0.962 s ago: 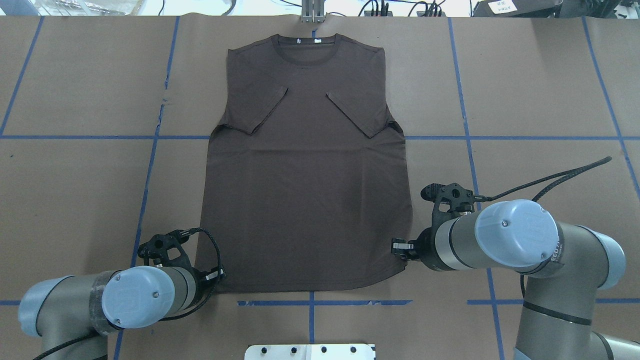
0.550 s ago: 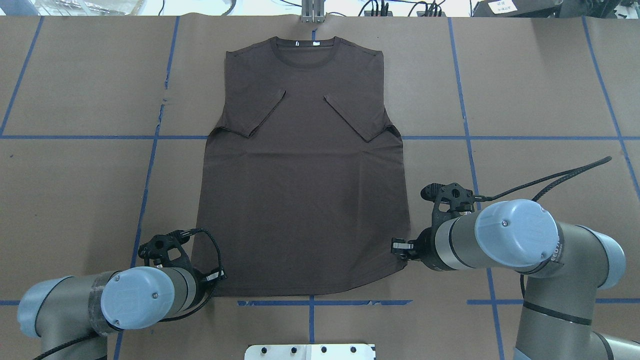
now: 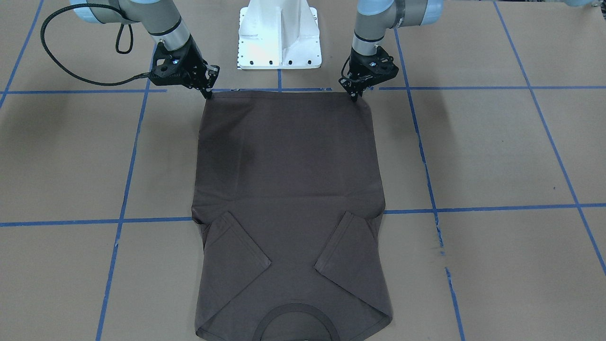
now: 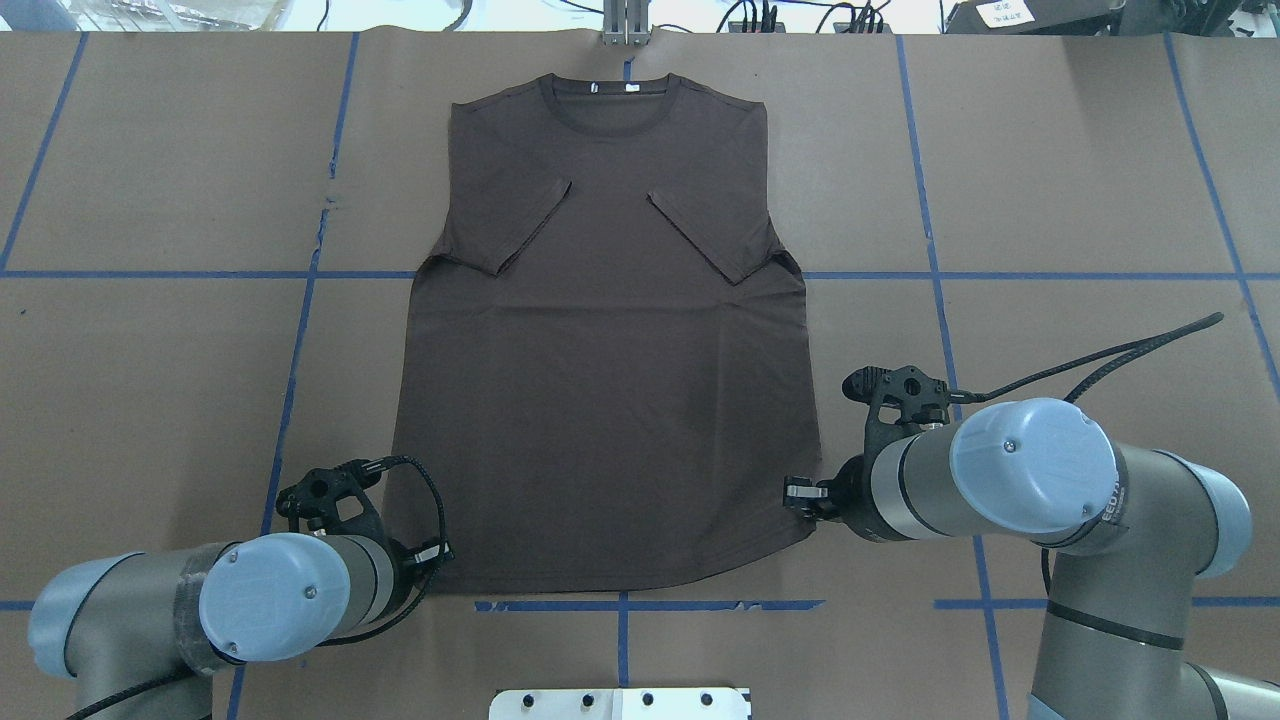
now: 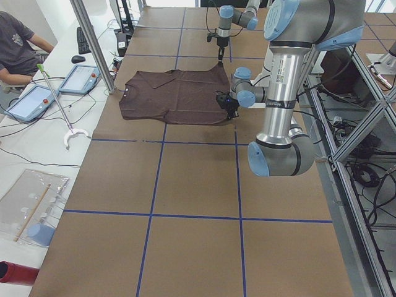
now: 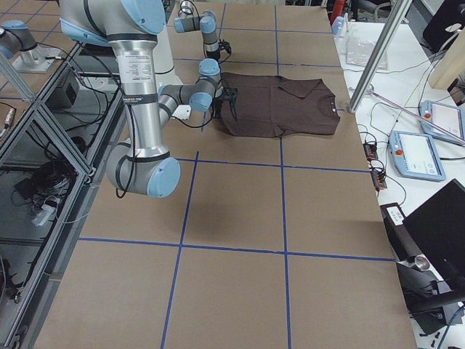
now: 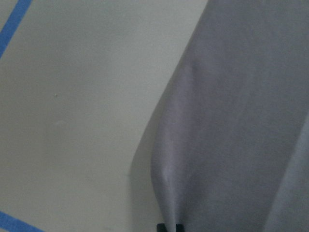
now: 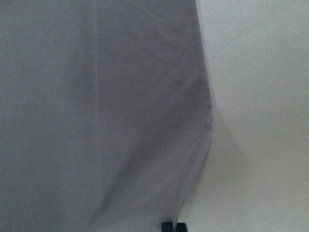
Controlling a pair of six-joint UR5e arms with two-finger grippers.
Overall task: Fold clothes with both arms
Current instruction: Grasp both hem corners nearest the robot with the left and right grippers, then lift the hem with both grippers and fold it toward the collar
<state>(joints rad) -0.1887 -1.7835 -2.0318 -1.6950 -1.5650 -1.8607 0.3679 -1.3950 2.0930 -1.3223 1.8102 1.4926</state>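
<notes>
The clothes are one dark grey-brown T-shirt [image 4: 600, 400] lying flat on the brown table, collar at the far edge and both short sleeves folded inward over the chest. In the front-facing view my left gripper [image 3: 354, 96] is shut on one hem corner of the T-shirt [image 3: 284, 156], and my right gripper [image 3: 208, 93] is shut on the other. The left wrist view shows the cloth [image 7: 231, 121] pinched into a ridge at the fingertips. In the right wrist view the hem edge [image 8: 96, 96] runs down into the fingertips. From overhead, the wrists mostly hide the fingers.
The white pedestal [image 3: 279, 38] stands just behind the hem, between the arms. Blue tape lines [image 4: 300, 300] grid the table. A metal post [image 5: 93, 43] rises near the collar end. A seated person and tablets [image 5: 28, 102] are at a side table.
The shirt has slid slightly toward the robot, its hem closer to the near tape line. The left arm has barely moved. The left gripper has closed, and the right stays shut.
</notes>
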